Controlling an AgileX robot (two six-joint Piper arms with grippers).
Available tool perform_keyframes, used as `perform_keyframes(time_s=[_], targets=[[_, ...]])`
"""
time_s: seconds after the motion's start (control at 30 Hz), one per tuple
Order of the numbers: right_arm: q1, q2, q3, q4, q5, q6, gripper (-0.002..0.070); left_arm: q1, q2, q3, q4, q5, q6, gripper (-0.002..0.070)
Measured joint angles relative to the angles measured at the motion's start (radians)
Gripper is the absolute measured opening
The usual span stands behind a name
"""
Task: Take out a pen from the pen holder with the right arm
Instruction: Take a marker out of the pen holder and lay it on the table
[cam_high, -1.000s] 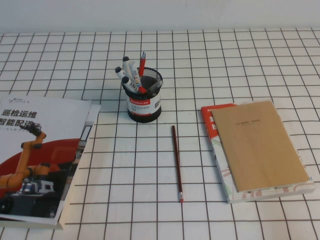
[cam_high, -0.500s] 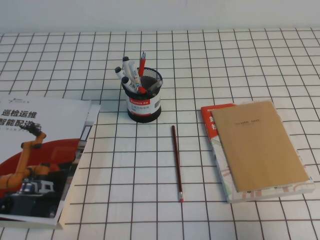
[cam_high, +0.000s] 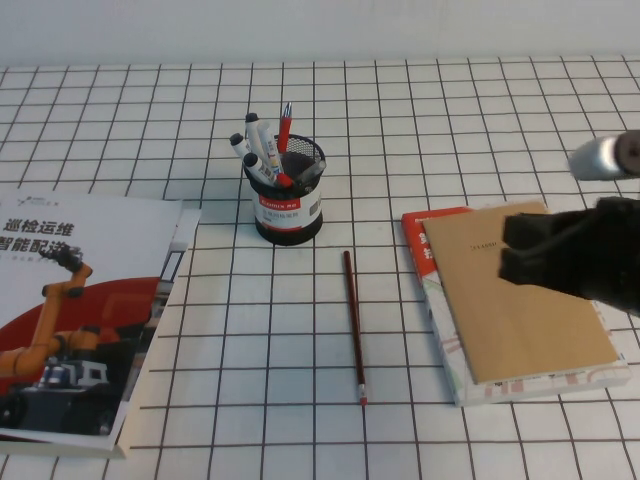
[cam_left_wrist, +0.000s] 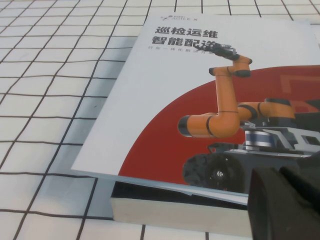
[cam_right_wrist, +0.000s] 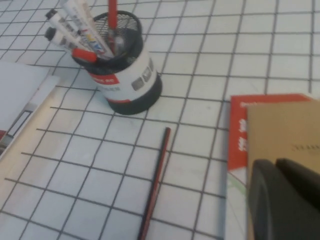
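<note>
The right gripper (cam_high: 507, 250), closed and empty, hovers well right of the pen holder (cam_high: 288, 200), whose pens (cam_high: 262, 150) stand untouched. The left gripper (cam_left_wrist: 285, 205) seemingly sits over the booklet (cam_left_wrist: 200, 100), left of the holder.

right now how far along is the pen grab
Nothing done: the pens stand in the pen holder. In hand: the right claw, shut, hovers over the brown notebook. To do: reach the holder, open, grip a pen, lift it. The left claw sits by the booklet.
</note>
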Motion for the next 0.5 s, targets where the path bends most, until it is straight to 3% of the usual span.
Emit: perform_keyframes(time_s=[0.2, 0.33, 0.5], targets=[[0.185, 0.174, -0.049, -0.069, -0.305, -0.001, 0.0043, 0.000, 0.000, 0.000, 0.000, 0.000, 0.000, -0.0003], [0.247, 0.265, -0.049, -0.214, -0.557, 0.103, 0.0172, 0.000, 0.000, 0.000, 0.000, 0.000, 0.000, -0.0003], [0.254, 0.399, -0.049, -0.482, -0.860, 0.384, 0.0336, 0.000, 0.000, 0.000, 0.000, 0.000, 0.000, -0.0003]])
